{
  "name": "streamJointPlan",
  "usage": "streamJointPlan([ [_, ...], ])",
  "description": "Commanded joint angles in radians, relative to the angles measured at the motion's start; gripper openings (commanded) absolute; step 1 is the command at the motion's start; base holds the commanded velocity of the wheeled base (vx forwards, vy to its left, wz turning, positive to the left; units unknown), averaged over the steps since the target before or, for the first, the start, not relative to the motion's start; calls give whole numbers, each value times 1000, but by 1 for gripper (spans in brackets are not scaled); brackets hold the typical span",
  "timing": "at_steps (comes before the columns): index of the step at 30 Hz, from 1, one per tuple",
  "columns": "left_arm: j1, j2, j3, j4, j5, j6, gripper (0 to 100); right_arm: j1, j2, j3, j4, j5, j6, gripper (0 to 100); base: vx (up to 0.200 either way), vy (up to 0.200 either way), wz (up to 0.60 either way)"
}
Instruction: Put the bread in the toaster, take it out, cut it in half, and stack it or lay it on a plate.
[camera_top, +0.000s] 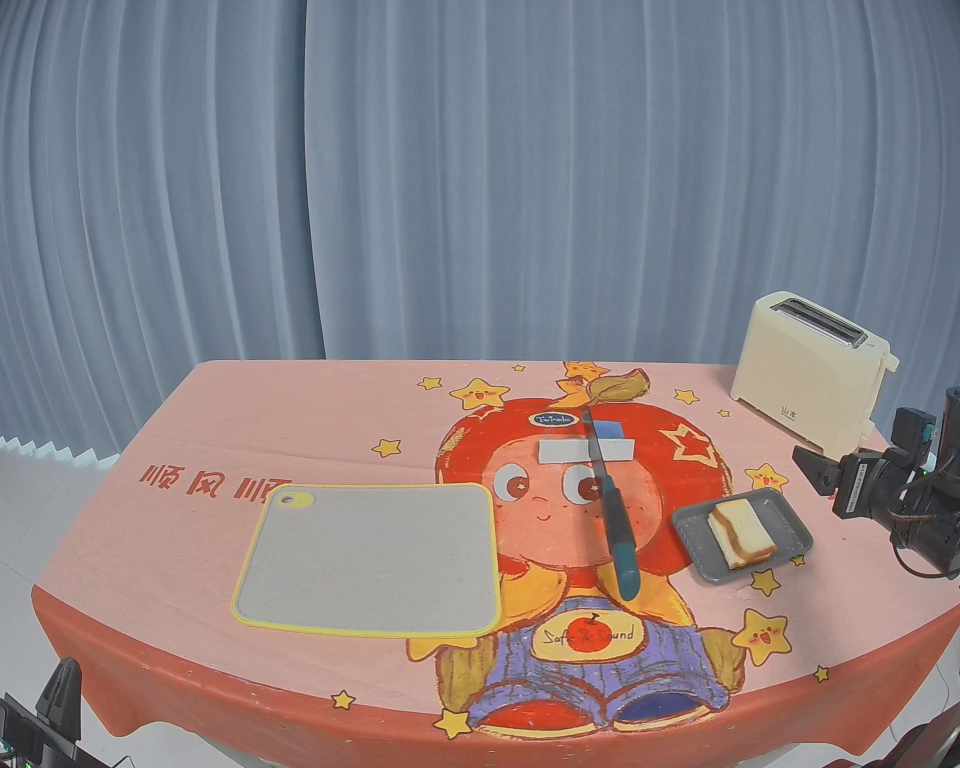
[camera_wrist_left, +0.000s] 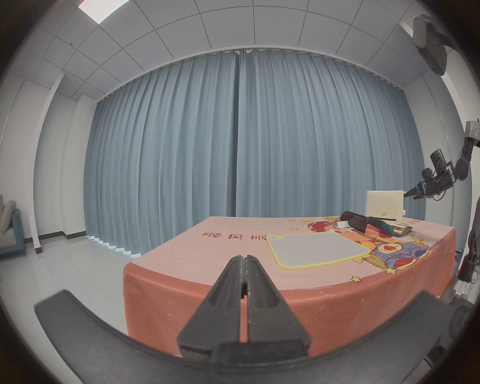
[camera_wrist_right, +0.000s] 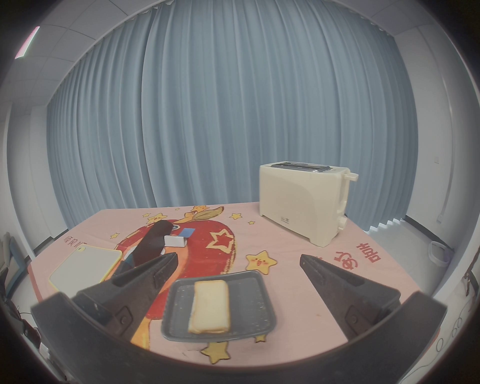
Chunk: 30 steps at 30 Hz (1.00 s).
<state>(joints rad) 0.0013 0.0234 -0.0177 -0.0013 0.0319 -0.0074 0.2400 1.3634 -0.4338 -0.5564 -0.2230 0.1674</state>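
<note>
Bread (camera_wrist_right: 210, 306): lay on the tray (camera_wrist_right: 250, 290) by the table's (camera_top: 250, 420) right edge, long axis toward my right gripper (camera_wrist_right: 237, 259), the nearer one.
Jaws: right gaped wide; left gripper (camera_wrist_left: 245, 260) was pinched together.

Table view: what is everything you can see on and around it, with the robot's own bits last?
table: one, pink cartoon cloth, in front of the curtain
curtain: one, blue-grey, behind the table
cutting board: one, grey with yellow rim, near left part of the table
knife: one, blue handle, middle of the table
small pads: two, white and blue, under the knife's blade
plate: one, dark grey, right of the knife
bread: two slices, pale with brown crust, on the plate
toaster: one, cream, far right corner
right arm's jaws: one pair, black, open, by the table's right edge near the plate
left arm's jaws: one pair, black, shut, low off the near left corner
</note>
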Motion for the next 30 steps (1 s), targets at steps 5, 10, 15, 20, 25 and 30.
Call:
streamJointPlan([
  [5,0,0,18,0,0,0,0,-4,0,0,0,-1,0,100,0,-200,0],
  [10,0,0,18,0,0,0,0,-4,2,-2,0,-1,0,100,0,-200,0],
  [15,0,0,18,0,0,0,0,-4,0,-2,0,-1,-2,100,0,-200,0],
  [20,0,0,18,0,0,-2,0,-2,0,0,0,-1,-3,100,0,-80,0],
  [25,0,0,18,0,0,-2,0,-2,0,4,3,-1,-3,100,0,0,0],
  [30,0,0,18,0,0,-2,0,1,2,10,3,-1,-5,100,0,0,0],
])
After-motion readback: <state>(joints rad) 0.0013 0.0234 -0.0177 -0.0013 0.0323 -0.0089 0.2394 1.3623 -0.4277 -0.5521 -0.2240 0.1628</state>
